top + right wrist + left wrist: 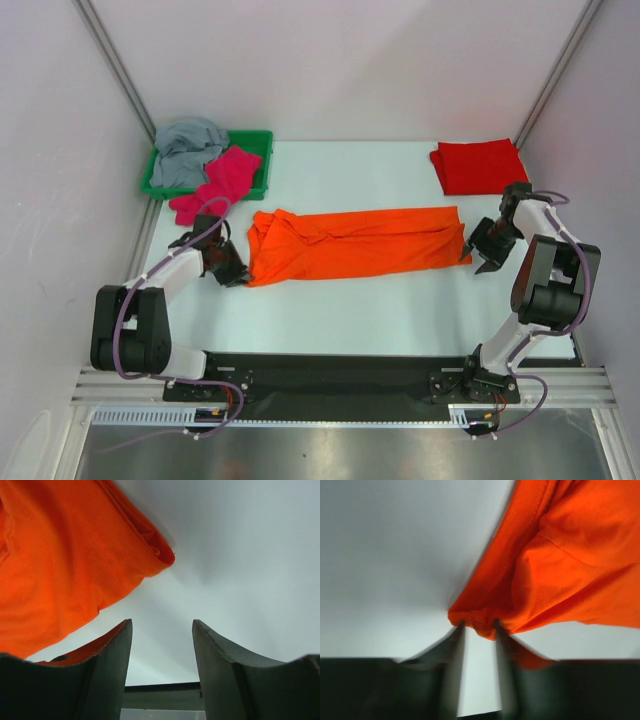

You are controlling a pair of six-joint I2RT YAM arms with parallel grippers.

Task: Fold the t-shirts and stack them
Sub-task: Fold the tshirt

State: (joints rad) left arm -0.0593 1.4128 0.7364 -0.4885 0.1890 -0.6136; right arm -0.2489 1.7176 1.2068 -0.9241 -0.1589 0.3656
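Observation:
A bright orange t-shirt (pixel 360 240), folded into a long band, lies across the middle of the table. My left gripper (pixel 232 272) is at its near left corner. In the left wrist view my left gripper (pixel 477 627) is opening at a bunched corner of the orange t-shirt (pixel 570 555). My right gripper (pixel 478 252) is just off the shirt's right end, open and empty. In the right wrist view my right gripper (pixel 162 625) has the orange t-shirt (pixel 60 570) ahead to its left, not touching. A folded red t-shirt (pixel 478 165) lies at the back right.
A green tray (pixel 258 140) stands at the back left. It holds a crumpled grey t-shirt (pixel 188 150). A magenta pink t-shirt (pixel 218 180) hangs over the tray's front edge onto the table. Frame posts rise at both back corners.

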